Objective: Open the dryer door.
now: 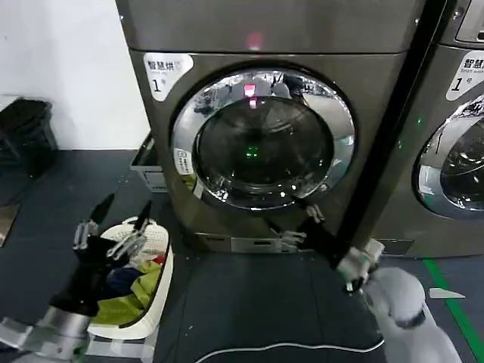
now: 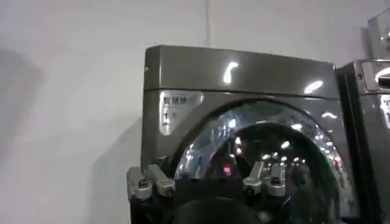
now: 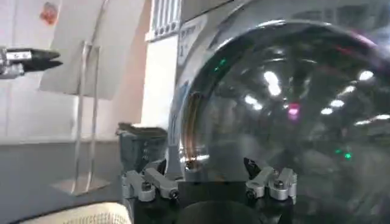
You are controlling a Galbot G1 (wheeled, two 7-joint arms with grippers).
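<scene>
door shut; right gripper below

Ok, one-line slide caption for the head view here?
Dryer door shut; right gripper open, raised just below its chrome rim; left gripper open, low over a laundry basket.

Second machine's door cut off by the head view's edge

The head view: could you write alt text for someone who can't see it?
A grey dryer's round chrome-rimmed dryer door is shut, facing the camera. The left gripper hangs open over a white laundry basket of clothes, and the right gripper sits low by the machine's lower right corner.
</scene>
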